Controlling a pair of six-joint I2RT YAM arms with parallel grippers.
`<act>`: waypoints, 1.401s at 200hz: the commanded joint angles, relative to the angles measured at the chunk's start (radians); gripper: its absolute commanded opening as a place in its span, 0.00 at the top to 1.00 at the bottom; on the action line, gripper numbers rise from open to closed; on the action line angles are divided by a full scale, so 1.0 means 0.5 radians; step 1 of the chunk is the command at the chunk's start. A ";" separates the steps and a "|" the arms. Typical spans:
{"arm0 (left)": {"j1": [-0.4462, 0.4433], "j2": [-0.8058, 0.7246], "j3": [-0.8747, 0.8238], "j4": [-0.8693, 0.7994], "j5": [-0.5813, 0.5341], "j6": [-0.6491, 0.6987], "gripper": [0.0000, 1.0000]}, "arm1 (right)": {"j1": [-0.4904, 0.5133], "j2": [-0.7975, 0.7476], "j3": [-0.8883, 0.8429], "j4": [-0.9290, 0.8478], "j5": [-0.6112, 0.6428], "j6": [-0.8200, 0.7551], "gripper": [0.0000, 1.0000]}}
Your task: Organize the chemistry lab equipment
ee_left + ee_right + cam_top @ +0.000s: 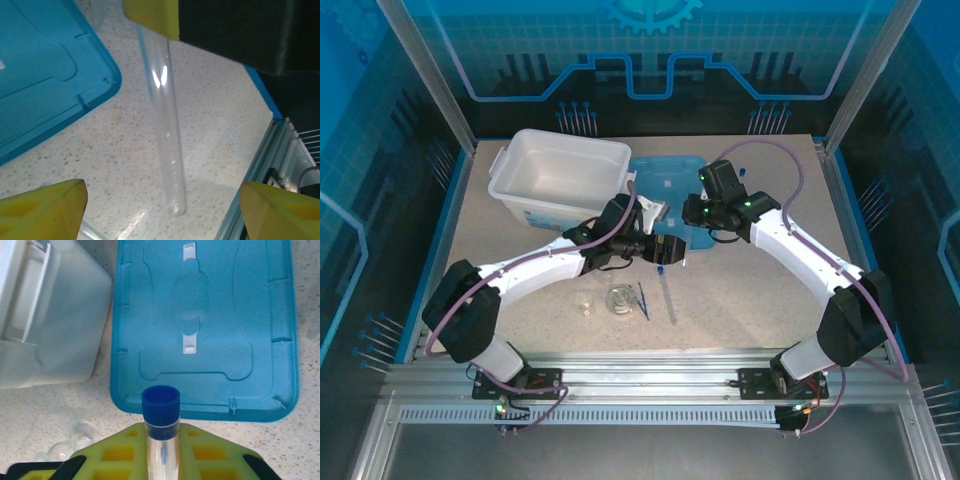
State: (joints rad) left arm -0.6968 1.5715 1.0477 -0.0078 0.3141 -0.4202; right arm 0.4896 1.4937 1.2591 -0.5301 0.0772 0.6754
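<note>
Blue-capped, slim and clear, the tube [668, 298] is running lengthwise from above toward the speckled table's [750, 300] near edge. Left wrist: the left gripper [162, 189] is standing spread beside its rounded end, not touching. Right wrist: the right gripper [162, 452] is clamping it below the cap [161, 405]; probably light, slick and breakable, it is wanting a gentle mid-barrel hold.

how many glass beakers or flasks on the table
2: a small beaker near the front edge, and a larger vessel just right of it, beside the tweezers. Others may be hidden.
</note>
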 commanded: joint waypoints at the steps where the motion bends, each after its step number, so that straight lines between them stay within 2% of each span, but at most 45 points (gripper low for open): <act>1: -0.014 0.061 0.049 0.124 0.086 -0.079 0.22 | 0.007 -0.097 0.036 0.107 -0.071 0.134 0.83; 31: -0.014 0.092 0.025 0.205 0.095 -0.131 0.26 | 0.012 -0.136 0.005 0.170 -0.120 0.228 0.83; 44: -0.012 0.106 0.021 0.241 0.115 -0.152 0.35 | 0.011 -0.143 -0.028 0.224 -0.129 0.272 0.83; 75: -0.015 0.127 0.040 0.246 0.142 -0.168 0.50 | 0.010 -0.156 -0.091 0.304 -0.135 0.356 0.83; 123: -0.014 0.112 0.034 0.240 0.142 -0.154 0.76 | 0.003 -0.153 -0.098 0.285 -0.094 0.328 0.83; 158: -0.013 0.106 0.043 0.209 0.136 -0.109 0.91 | -0.024 -0.158 -0.117 0.284 -0.106 0.317 0.83; 183: -0.014 0.109 0.061 0.166 0.118 -0.052 0.97 | -0.038 -0.159 -0.116 0.274 -0.143 0.305 0.82; 197: -0.013 0.106 0.073 0.123 0.087 0.002 0.99 | -0.065 -0.153 -0.085 0.245 -0.198 0.247 0.75; 208: -0.013 0.101 0.090 0.068 0.048 0.071 0.98 | -0.112 -0.152 -0.043 0.188 -0.257 0.165 0.66; 220: -0.014 0.092 0.103 0.006 -0.011 0.161 0.97 | -0.201 -0.158 -0.008 0.139 -0.401 0.076 0.55; 240: -0.013 0.067 0.090 -0.063 -0.117 0.311 0.97 | -0.344 -0.165 0.063 0.001 -0.626 -0.075 0.45; 254: -0.013 0.060 0.080 -0.102 -0.171 0.397 0.97 | -0.427 -0.149 0.140 -0.087 -0.811 -0.201 0.34; 280: -0.026 0.031 0.016 -0.108 -0.235 0.564 0.97 | -0.571 -0.040 0.219 -0.191 -1.230 -0.329 0.32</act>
State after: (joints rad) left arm -0.6971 1.6226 1.0645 -0.0280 0.2554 -0.2665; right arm 0.2527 1.4345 1.3117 -0.5354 -0.2920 0.6189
